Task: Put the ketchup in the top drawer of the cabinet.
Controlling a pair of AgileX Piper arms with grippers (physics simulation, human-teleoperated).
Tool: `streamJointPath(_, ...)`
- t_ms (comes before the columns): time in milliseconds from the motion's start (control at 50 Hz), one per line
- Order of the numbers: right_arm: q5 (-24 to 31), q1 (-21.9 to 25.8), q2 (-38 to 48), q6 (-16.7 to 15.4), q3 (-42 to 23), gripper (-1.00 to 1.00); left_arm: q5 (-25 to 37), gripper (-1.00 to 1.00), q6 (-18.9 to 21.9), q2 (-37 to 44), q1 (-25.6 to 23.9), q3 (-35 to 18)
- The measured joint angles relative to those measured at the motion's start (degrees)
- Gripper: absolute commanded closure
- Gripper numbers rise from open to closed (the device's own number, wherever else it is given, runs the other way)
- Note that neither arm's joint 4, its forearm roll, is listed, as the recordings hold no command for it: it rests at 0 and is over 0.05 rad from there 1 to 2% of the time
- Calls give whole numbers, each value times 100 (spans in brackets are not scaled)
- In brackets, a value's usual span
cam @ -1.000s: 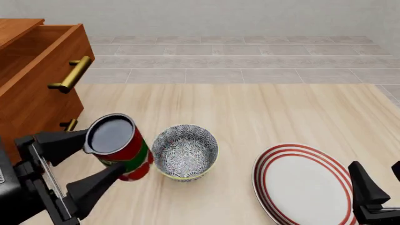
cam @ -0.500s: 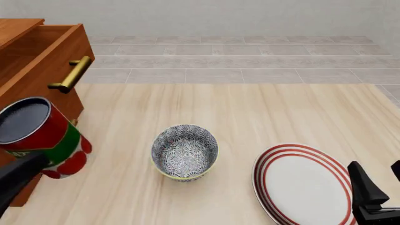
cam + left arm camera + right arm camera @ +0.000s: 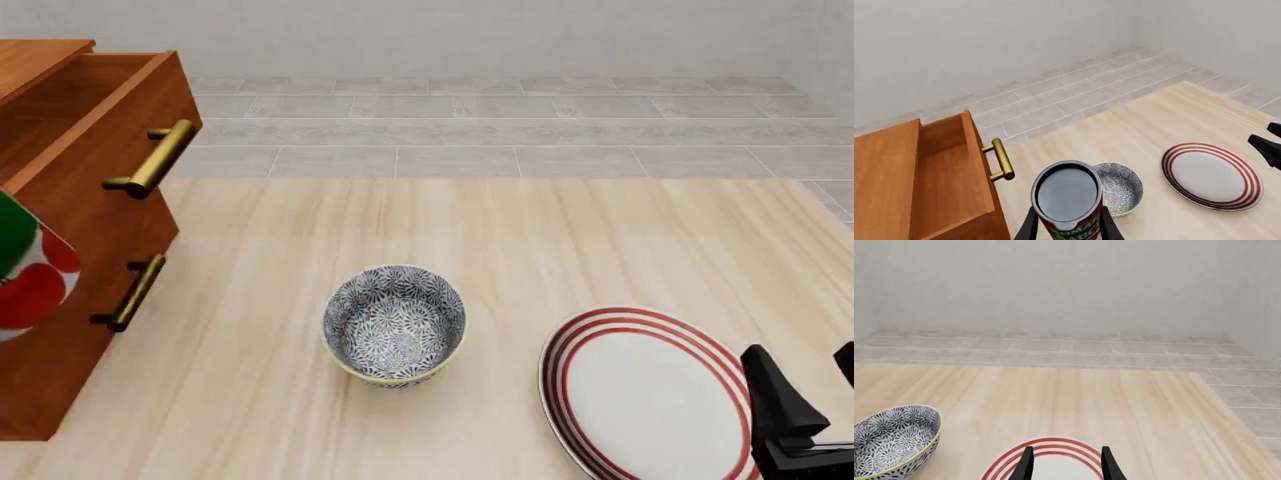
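Mid-carry: small red-and-green ketchup can (image 3: pixel 1067 202) clamped in left gripper (image 3: pixel 1066 225) jaws, aloft beside the open reddish-brown wooden top drawer (image 3: pixel 947 185); right gripper (image 3: pixel 1066 462) parted, idle; next, probably across over the cavity, then release.

In the front view, the ketchup (image 3: pixel 30 270) is cut by the left edge, only a red and green slice showing; the left end effector is out of frame there. The cabinet (image 3: pixel 80 230) runs off the left edge too. The plate (image 3: pixel 641 400) is clipped at the bottom, partly behind the right end effector (image 3: pixel 801 425). In the left wrist view, the left end effector's fingers show at the bottom and the can's base falls below the frame.
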Motion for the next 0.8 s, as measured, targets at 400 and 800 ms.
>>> streamJointPath(400, 19, -1, -6, 3, 0, -100, 560, 100, 105, 721, 623, -1260)
streamJointPath(800, 31, 6, 1, 7, 0, -100, 441, 100, 447, 1667, 1354, -2014)
